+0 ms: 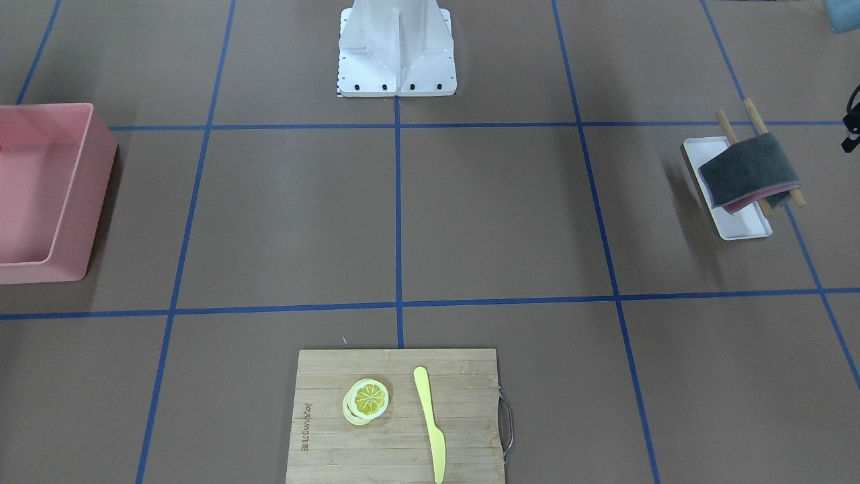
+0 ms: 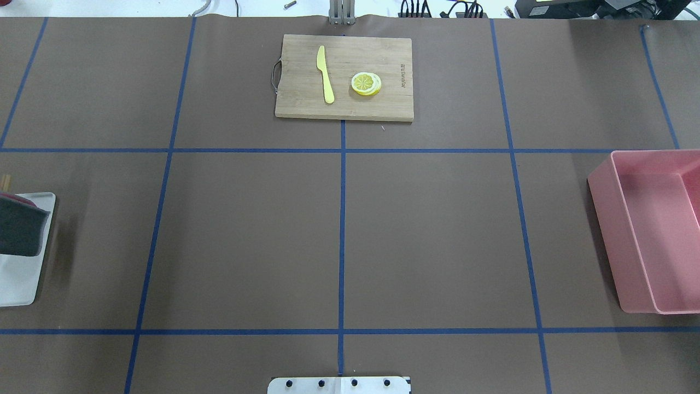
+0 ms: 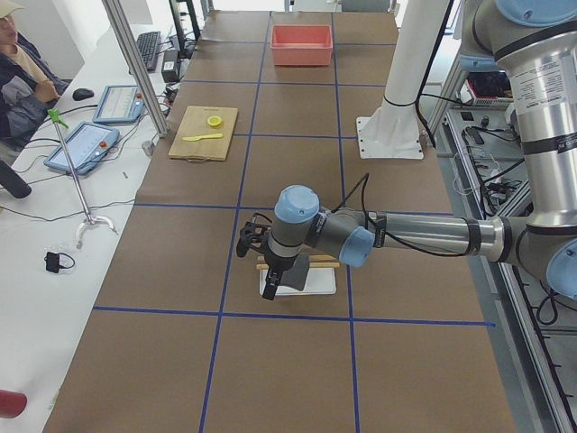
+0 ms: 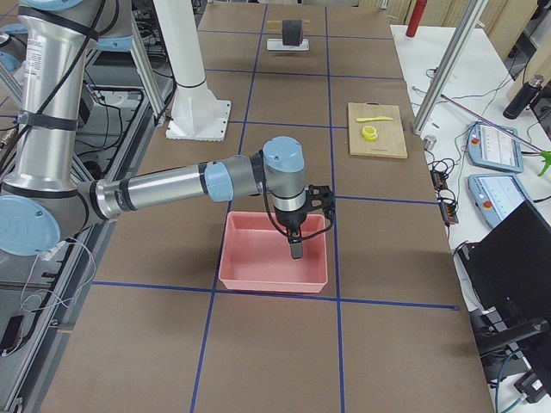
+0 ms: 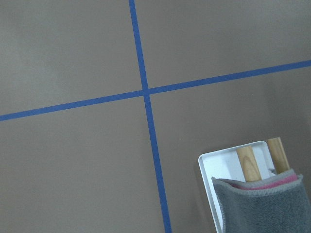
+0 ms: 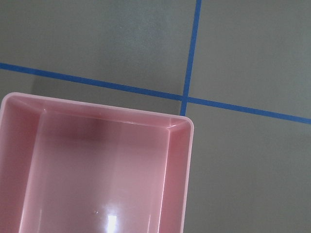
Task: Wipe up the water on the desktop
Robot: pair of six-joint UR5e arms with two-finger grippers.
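The near right arm [image 4: 164, 191] stretches low across the desktop [image 4: 258, 344], and its right gripper [image 4: 296, 249] points straight down over the pink bin [image 4: 258, 280] — whether the jaws are parted cannot be told from here. Farther along lies a bamboo cutting board [image 4: 387, 142] bearing a yellow knife [image 4: 372, 118] and a lemon slice [image 4: 370, 132]. At the far end, a dark cloth [image 4: 292, 33] sits over a white tray [image 4: 277, 45].

silver-grey tubes and pale blue joint caps make up the left arm [image 3: 424, 236] and right arm [image 4: 155, 188], black cables [image 3: 365, 178] loop just above the black left hand [image 3: 269, 289] and right hand [image 4: 296, 249], and dark bolts [image 1: 384, 87] dot the white pedestal [image 1: 396, 40].
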